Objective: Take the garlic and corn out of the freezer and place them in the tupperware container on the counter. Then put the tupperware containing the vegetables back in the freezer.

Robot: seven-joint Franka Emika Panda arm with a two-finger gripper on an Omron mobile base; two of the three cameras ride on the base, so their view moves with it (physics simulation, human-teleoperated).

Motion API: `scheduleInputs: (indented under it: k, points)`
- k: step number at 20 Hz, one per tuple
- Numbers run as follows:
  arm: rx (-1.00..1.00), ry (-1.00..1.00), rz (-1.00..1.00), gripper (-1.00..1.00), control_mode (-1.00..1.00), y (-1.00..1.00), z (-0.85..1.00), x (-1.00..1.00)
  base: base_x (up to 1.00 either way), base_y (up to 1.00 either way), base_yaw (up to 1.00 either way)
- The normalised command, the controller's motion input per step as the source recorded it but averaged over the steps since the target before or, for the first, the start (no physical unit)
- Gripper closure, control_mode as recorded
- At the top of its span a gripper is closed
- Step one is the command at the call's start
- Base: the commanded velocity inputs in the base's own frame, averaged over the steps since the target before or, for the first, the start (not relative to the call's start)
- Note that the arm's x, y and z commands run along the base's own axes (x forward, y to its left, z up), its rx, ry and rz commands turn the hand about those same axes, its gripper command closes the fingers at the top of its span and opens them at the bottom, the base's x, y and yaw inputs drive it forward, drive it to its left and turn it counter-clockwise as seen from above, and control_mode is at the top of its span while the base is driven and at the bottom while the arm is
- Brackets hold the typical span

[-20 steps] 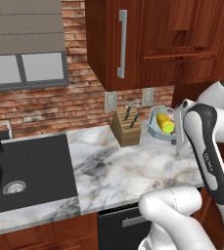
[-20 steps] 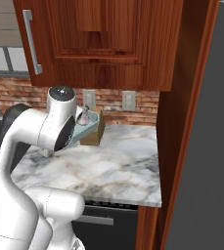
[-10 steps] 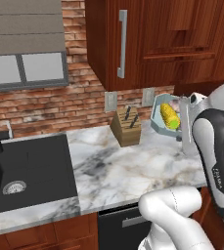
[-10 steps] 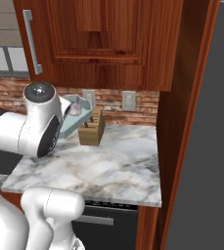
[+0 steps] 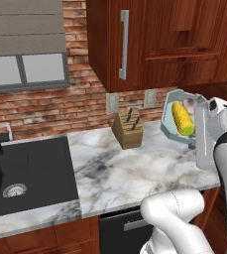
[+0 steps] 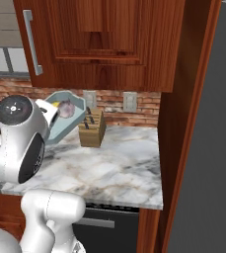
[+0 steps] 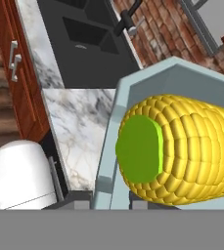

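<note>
Carrying loaded tupperware container off counter; corn, garlic inside. Gripper clamped, apparently on rim. Next: container kept level, swung toward freezer.

base views: behind arm, flanking, share counter | hand view: close

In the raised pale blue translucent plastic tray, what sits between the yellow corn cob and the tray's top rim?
The small white garlic bulb lies there, above the yellow corn cob inside the pale blue translucent plastic tray, as the left base view shows.
</note>
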Motion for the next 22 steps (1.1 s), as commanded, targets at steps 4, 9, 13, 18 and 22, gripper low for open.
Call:
scheduleInputs:
  k: [4,9,13,18,22]
  points:
    - [-0.02,0.02,0.00,1.00,-1.00,0.00,0.00,-0.06,0.00,0.00,0.00]
    - [0.00,0.00,0.00,1.00,-1.00,0.00,0.00,0.00,0.00,0.00,0.00]
    - [0.00,0.00,0.00,1.00,-1.00,0.00,0.00,0.00,0.00,0.00,0.00]
    - [0.00,0.00,0.00,1.00,1.00,0.00,-0.01,0.00,-0.10,0.01,0.00]
    - [0.00,0.00,0.00,1.00,1.00,0.00,0.00,0.00,-0.89,0.00,-0.01]
